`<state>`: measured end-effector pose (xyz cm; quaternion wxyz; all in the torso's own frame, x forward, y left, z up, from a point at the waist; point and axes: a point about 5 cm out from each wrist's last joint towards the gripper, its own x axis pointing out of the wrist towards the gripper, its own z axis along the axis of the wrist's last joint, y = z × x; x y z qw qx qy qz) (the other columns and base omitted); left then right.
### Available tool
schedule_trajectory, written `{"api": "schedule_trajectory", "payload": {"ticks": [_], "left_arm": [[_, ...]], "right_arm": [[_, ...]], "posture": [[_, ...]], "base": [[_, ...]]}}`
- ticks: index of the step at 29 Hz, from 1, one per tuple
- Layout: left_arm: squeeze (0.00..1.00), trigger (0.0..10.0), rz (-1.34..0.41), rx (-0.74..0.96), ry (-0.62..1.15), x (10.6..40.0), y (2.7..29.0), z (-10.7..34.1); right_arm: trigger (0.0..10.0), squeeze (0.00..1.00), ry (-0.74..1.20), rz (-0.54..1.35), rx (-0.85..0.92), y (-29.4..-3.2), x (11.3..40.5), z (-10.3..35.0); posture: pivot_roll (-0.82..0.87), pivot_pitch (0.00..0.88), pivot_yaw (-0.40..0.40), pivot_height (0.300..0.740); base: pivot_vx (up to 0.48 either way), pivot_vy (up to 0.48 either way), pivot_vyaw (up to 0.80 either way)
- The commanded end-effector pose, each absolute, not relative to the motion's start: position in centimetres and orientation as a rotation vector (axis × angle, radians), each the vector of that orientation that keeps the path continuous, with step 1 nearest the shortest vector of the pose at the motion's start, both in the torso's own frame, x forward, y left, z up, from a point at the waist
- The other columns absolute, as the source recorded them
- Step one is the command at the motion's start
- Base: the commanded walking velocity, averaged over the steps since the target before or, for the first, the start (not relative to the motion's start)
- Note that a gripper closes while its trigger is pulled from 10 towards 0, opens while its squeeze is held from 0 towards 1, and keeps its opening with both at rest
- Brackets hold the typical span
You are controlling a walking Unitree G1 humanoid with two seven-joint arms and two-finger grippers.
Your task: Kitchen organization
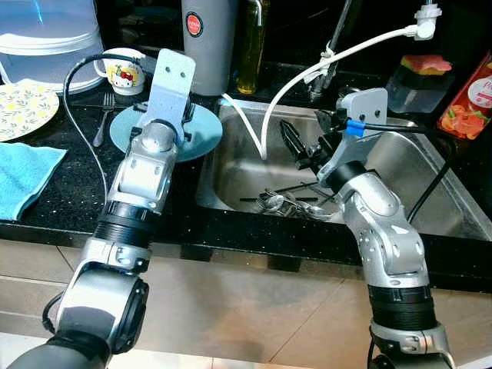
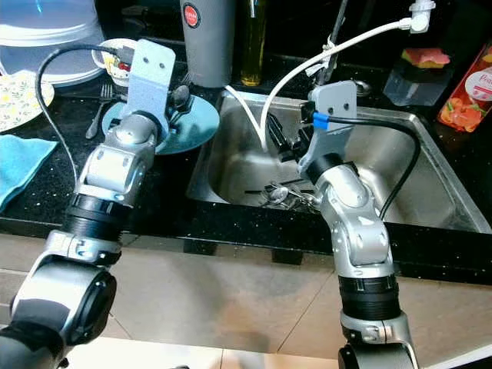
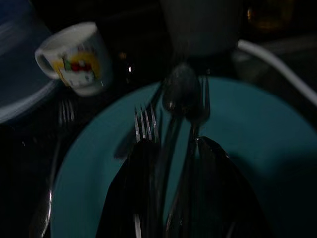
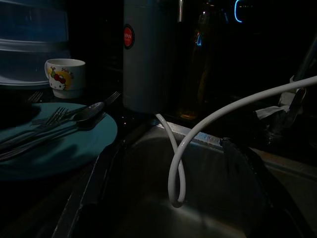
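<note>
You have two grippers in play. On the teal plate point(image 1: 201, 135), in the upper middle of the left eye frame, lie at least four pieces of cutlery, two forks point(image 3: 145, 125) and one spoon point(image 3: 179, 92) among them. Another piece, a lone fork point(image 1: 102, 119), lies on the black counter point(image 1: 84, 192) just left of the plate. Your left gripper point(image 3: 171, 198) sits low over the plate, its black fingers either side of the cutlery handles; I cannot tell whether they grip anything. In the steel sink point(image 1: 400, 192), at centre frame, a heap of more cutlery point(image 1: 288, 204) rests on the bottom, too tangled to count. Your right gripper point(image 4: 168, 193) hangs inside the sink above that heap, fingers spread apart and empty, with a white hose point(image 1: 300, 81) looping down to the left of them. One cartoon mug point(image 1: 123, 71) stands behind the plate, and one blue cloth point(image 1: 23, 173) lies at far left
</note>
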<state>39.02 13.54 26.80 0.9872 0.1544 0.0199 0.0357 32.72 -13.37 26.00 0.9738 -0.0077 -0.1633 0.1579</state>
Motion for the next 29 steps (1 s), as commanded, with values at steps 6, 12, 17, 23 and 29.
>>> {"api": "schedule_trajectory", "payload": {"ticks": [6,12,17,23,29], "left_arm": [[0.0,10.0,0.088,0.321,0.075,39.3,14.7,26.6],[0.0,10.0,0.083,0.276,0.154,39.4,14.9,25.6],[0.0,10.0,0.077,0.203,0.213,39.4,15.0,24.9],[0.0,10.0,0.097,0.17,0.213,39.7,15.9,25.3],[0.0,10.0,0.097,0.18,0.195,39.9,15.7,25.9]], "right_arm": [[10.0,0.0,-0.333,0.309,-0.006,-13.4,32.7,25.8],[10.0,0.0,-0.332,0.309,-0.006,-13.4,32.8,25.9],[10.0,0.0,-0.332,0.309,-0.007,-13.4,32.8,25.9],[10.0,0.0,-0.334,0.308,-0.007,-13.4,32.8,25.9],[10.0,0.0,-0.34,0.3,-0.008,-13.5,32.9,26.0]], "posture": [[0.22,0.034,-0.051,0.74],[0.22,0.035,-0.057,0.74],[0.21,0.035,-0.058,0.74],[0.22,0.026,-0.053,0.74],[0.21,0.029,-0.048,0.74]], "base": [[0.0,0.0,0.0],[0.0,0.0,0.0],[0.0,0.0,0.0],[0.0,0.0,0.0],[0.0,0.0,0.0]]}}
